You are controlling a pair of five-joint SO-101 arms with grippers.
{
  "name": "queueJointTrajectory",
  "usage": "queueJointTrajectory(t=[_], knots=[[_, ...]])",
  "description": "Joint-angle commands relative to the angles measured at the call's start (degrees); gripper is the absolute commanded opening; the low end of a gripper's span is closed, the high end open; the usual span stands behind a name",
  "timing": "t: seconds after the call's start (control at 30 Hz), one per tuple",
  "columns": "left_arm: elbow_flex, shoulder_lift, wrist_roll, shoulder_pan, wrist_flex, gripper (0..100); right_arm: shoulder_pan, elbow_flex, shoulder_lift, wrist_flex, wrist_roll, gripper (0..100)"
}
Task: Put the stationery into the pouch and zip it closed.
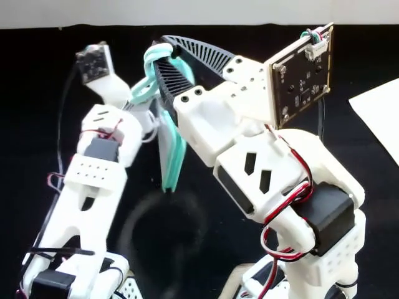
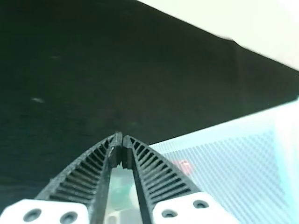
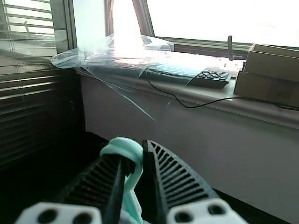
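The pouch, clear mesh with teal edging, hangs upright in the air between the two arms. My right gripper is shut on its teal loop at the top; in the right wrist view the loop sits pinched between the black ribbed fingers. My left gripper is shut on an edge of the pouch, whose mesh panel spreads beside it. Something small and red shows through the mesh. The left arm stands just left of the hanging pouch.
A black cloth covers the table. A white sheet of paper lies at its right edge. Beyond the table, the right wrist view shows a sill with a keyboard and cardboard boxes.
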Motion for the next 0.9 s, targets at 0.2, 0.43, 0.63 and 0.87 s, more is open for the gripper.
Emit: queueJointTrajectory(t=[0.2, 0.43, 0.63, 0.87], knots=[[-2.4, 0.0, 0.4, 5.7, -1.1, 1, -0.7, -2.7, 0.0, 0.0, 0.6, 0.5], [-2.2, -0.5, 0.4, 3.5, -0.4, 1, -0.3, -2.4, 0.0, 0.0, 0.6, 0.5], [-2.4, -0.6, 0.1, 1.0, 10.4, 1, 2.2, -2.3, -0.4, 2.0, 0.6, 0.5], [-2.4, -5.4, 0.1, 0.0, 19.3, 1, 2.2, -2.7, -0.3, 1.7, 0.6, 0.5]])
